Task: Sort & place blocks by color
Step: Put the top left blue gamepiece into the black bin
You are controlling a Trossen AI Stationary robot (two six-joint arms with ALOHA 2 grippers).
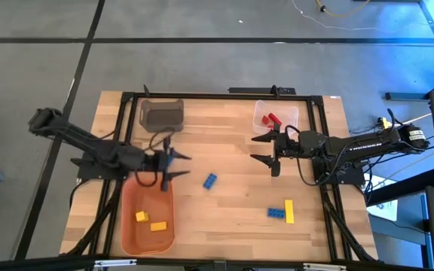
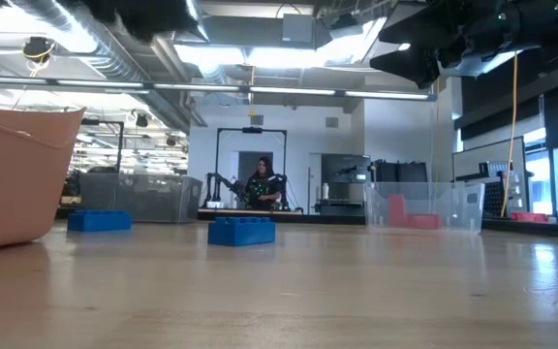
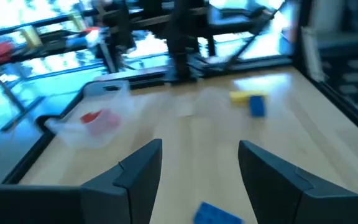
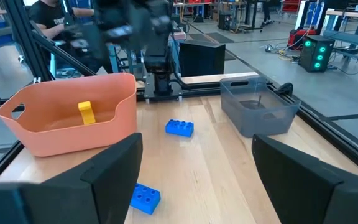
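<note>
A blue block lies flat on the table's middle, between both arms. It also shows in the left wrist view and the right wrist view. A blue block and a yellow block lie side by side near the near right. Two yellow blocks rest in the orange bin; red blocks rest in the clear bin. My left gripper hangs open above the orange bin's far end. My right gripper hangs open beside the clear bin.
A grey bin stands at the far left, holding nothing that shows. A black frame runs around the table's edges. Bare wood lies between the bins. A person sits far back in the room.
</note>
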